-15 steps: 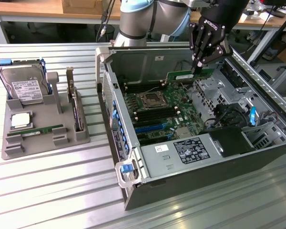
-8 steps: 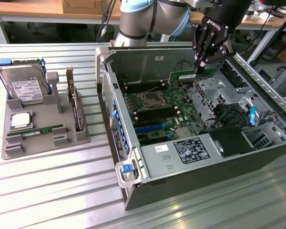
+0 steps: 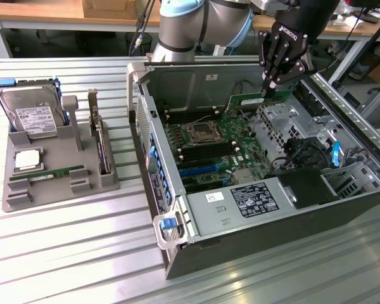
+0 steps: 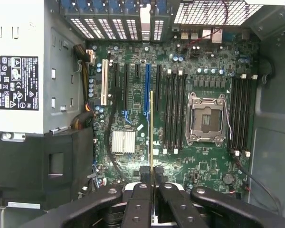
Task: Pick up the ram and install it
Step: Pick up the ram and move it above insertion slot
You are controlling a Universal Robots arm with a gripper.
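1. Grey tray point(image 3: 25, 196), at the exterior view's left: it carries a hard drive point(image 3: 33, 114), a square chip point(image 3: 26, 159) and a second green stick point(image 3: 57, 172) standing on its long edge, all well apart from the gripper.
2. Open computer case point(image 3: 240, 244), centre: the board point(image 3: 209, 152) faces up, with an empty processor socket point(image 4: 205, 118) flanked by long black memory slots point(image 4: 175, 111).
3. Gripper point(image 3: 270, 88), toward the exterior view's right, over the far part of the board: the fingers point(image 4: 141, 199) are almost closed, clamped on the ram point(image 3: 248, 99), which hangs below them inside the case.
4. Key relation, wrist view: the ram is seen edge-on, its long axis parallel to the memory slots. It is offset sideways from the nearer bank, on the side away from the socket, beside a blue slot point(image 4: 147, 95). It appears unseated, though its height above the board is hard to judge.
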